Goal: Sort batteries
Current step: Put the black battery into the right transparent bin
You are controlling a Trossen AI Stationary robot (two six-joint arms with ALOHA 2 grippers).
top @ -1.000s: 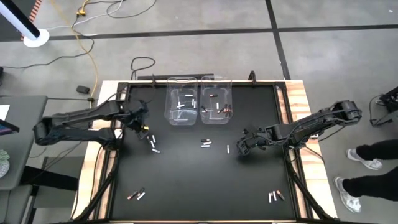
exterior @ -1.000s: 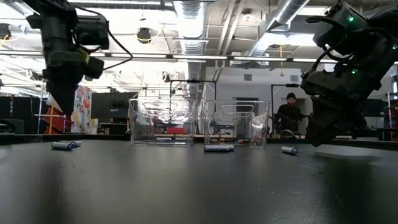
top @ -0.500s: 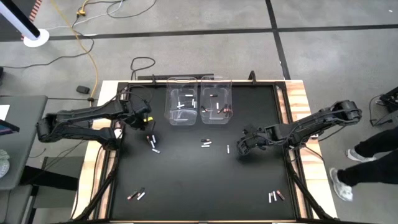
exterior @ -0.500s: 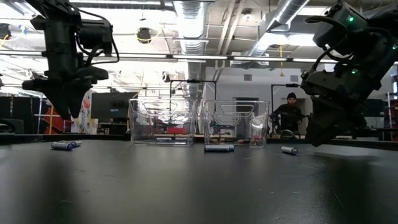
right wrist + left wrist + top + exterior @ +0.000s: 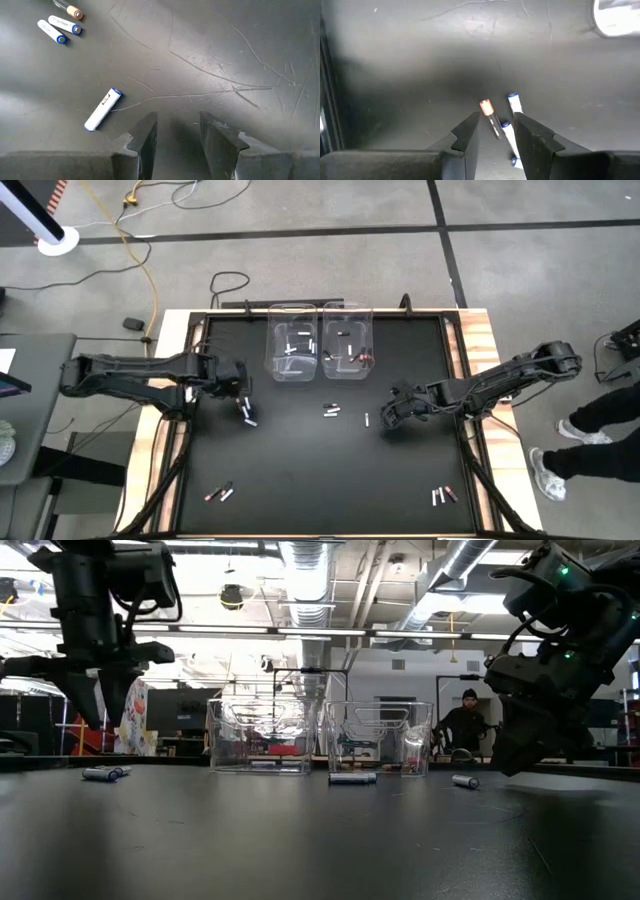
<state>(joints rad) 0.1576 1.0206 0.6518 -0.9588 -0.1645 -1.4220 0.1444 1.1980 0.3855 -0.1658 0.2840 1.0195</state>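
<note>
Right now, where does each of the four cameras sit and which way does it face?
High: overhead, straight down on the table, both arms and two clear bins.
Low: table height, level across to the bins; both arms hang in.
Left wrist: on the left arm, down past its open fingers at a copper battery.
Right wrist: on the right arm, past its open fingers at a lone white battery, which the high view shares.
</note>
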